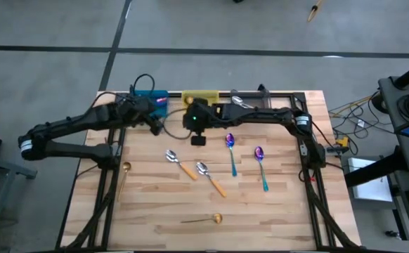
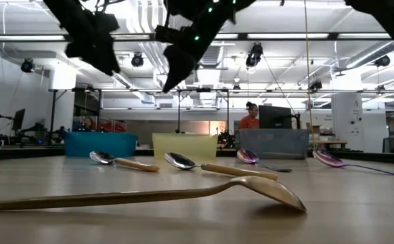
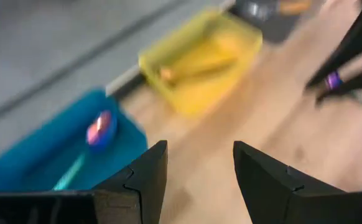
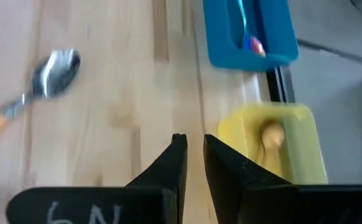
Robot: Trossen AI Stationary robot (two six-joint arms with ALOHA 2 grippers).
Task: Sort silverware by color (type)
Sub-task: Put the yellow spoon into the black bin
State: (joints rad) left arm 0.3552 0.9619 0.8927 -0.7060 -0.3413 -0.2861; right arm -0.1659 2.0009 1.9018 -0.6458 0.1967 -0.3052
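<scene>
Overhead, both dark arms reach to the far edge of the pale wooden desk [image 1: 155, 204], where three bins stand in a row: a blue plastic bin [image 1: 150, 96], a yellow plastic bin [image 1: 203, 97] and a gray bin [image 1: 245, 100]. The left pincer [image 3: 199, 168] hangs just in front of the blue bin with its two dark fingers set well apart and nothing between them. The right pincer [image 4: 194, 163] hangs above the desk beside the yellow bin, its fingers drawn almost together with only a thin slit left, empty.

One iridescent purple-blue spoon with a teal handle [image 3: 99, 129] lies in the blue bin, and a gold spoon [image 4: 270, 135] lies in the yellow one. Out on the desk lie two silver-bowled spoons with orange handles [image 1: 180, 164] [image 1: 210, 177], two more purple-blue teal-handled spoons [image 1: 231, 149] [image 1: 261, 163], and two all-gold spoons, one near the front edge [image 1: 206, 219] and one under the left arm's frame [image 1: 124, 174].
</scene>
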